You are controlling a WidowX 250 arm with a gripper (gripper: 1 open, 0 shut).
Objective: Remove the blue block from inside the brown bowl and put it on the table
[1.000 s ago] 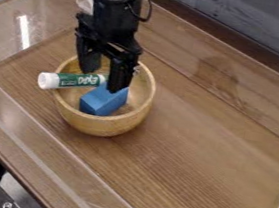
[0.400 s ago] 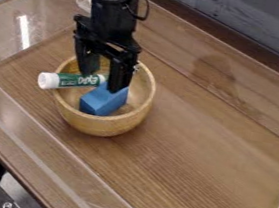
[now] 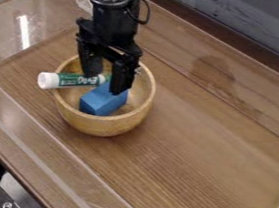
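Observation:
The brown bowl (image 3: 85, 117) sits left of centre on the table (image 3: 201, 158). Inside it lies the blue block (image 3: 100, 100), with a green-and-white marker (image 3: 59, 80) propped over the bowl's left rim. My black gripper (image 3: 107, 77) points straight down into the bowl, directly above the block. Its two fingers (image 3: 125, 76) stand apart, open, with the block's upper end just below and between them. Nothing is gripped.
Clear acrylic walls run along the table's edges, close to the bowl on the left and front. Bare wood-grain surface stretches to the right of the bowl and behind it. A grey plank wall stands at the back.

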